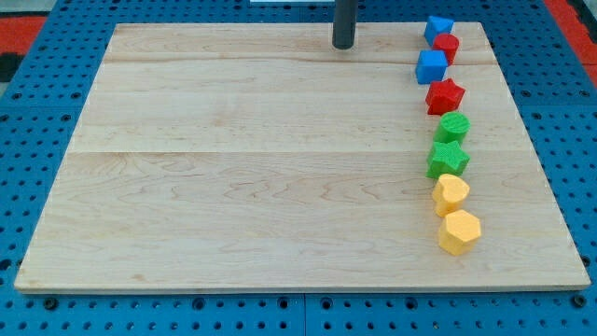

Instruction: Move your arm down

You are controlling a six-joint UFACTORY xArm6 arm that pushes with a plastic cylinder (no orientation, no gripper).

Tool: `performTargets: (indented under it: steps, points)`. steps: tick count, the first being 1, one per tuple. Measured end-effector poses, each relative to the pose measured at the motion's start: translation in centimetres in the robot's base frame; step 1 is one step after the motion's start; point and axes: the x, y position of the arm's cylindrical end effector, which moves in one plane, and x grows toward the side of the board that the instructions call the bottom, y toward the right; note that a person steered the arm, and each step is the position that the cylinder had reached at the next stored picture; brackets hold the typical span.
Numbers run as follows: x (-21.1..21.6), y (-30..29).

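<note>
My tip [343, 45] is the lower end of a dark rod that comes down at the view's top centre, on the wooden board [233, 168]. It touches no block. Several blocks stand in a column near the view's right edge, well to the right of my tip. From the top: a blue block [438, 27], a red block [447, 46], a blue cube [432, 66], a red star [445, 95], a green block [453, 128], a green star [448, 160], a yellow block [451, 194] and a yellow block [459, 231].
The board lies on a blue perforated table [37, 112]. Red surfaces show at the view's top left corner [23, 23] and top right corner [574, 19].
</note>
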Motion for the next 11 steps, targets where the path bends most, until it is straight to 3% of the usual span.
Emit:
performTargets:
  steps: [4, 6, 8, 9, 11]
  points:
    - [4.8, -2.0]
    - [4.8, -2.0]
    - [13.4, 0.2]
    - [12.0, -2.1]
    - [2.6, -4.9]
